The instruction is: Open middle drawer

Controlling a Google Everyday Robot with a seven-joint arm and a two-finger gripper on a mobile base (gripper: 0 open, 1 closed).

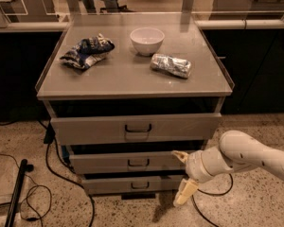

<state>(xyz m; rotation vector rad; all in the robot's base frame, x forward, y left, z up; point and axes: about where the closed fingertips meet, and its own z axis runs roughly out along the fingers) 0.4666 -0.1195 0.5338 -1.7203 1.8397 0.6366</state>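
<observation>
The middle drawer (109, 163) is a wide shallow grey front with a small dark loop handle (138, 162) at its centre. It sits set back beneath the taller top drawer (94, 129) and above the narrow bottom drawer (109, 185). My gripper (182, 174) is open and empty at the right end of the middle drawer's front, to the right of the handle. Its upper fingertip (179, 155) is by the drawer's right edge, and its lower fingertip (184, 194) hangs by the bottom drawer's right end.
On the cabinet top (132, 79) lie a blue chip bag (87, 51), a white bowl (146, 40) and a silver foil packet (171, 65). Black cables (52, 169) and a dark pole (16, 190) lie on the speckled floor at the left.
</observation>
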